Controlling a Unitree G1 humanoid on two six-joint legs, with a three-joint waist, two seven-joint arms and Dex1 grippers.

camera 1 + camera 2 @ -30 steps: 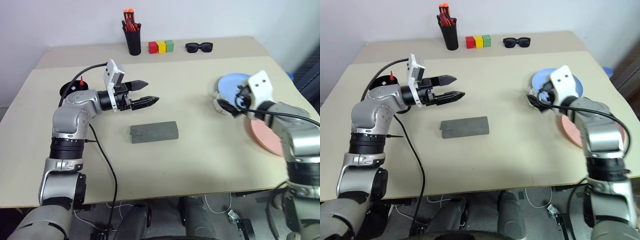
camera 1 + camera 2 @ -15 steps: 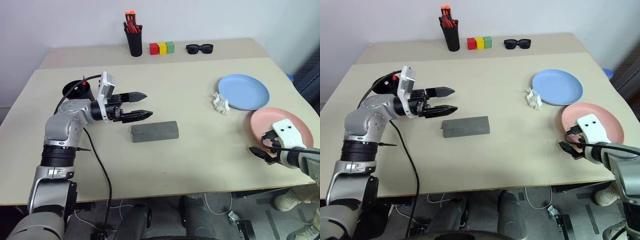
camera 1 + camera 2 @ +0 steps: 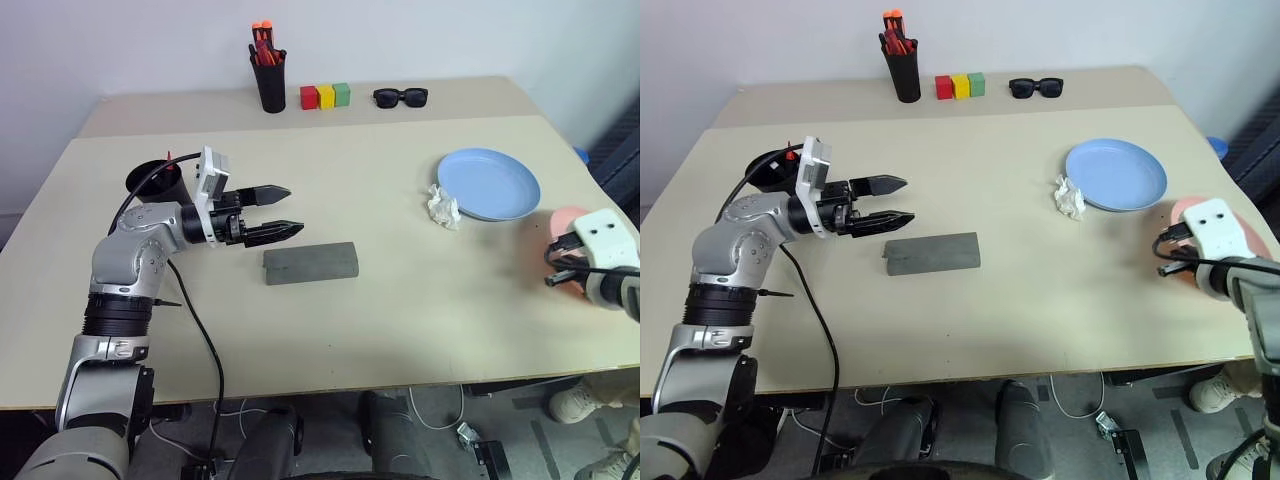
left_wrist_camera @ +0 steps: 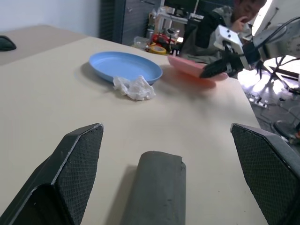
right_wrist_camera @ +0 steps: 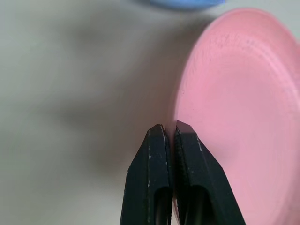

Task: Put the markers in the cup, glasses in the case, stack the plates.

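My right gripper (image 5: 169,129) is shut on the rim of the salmon pink plate (image 5: 234,93), which is tipped up off the table at the far right (image 3: 566,217). The light blue plate (image 3: 488,183) lies flat just beyond it. The grey case (image 3: 310,263) lies closed mid-table. My left gripper (image 3: 294,209) hovers open and empty just left of the case, pointing toward it. The black cup (image 3: 146,178) stands behind my left arm, with a red-tipped marker (image 3: 168,157) sticking out of it. The glasses are at the table's back edge.
A crumpled white scrap (image 3: 441,207) lies by the blue plate's near-left rim. Along the back edge stand a black pen pot (image 3: 267,85) of orange-red pens, three coloured blocks (image 3: 323,96) and black sunglasses (image 3: 400,96). A person sits beyond the table's right end (image 4: 243,14).
My right gripper left the crumpled scrap, swung to the pink plate's rim and shut on it. The plate has tipped up and shifted right. The left arm has barely moved.
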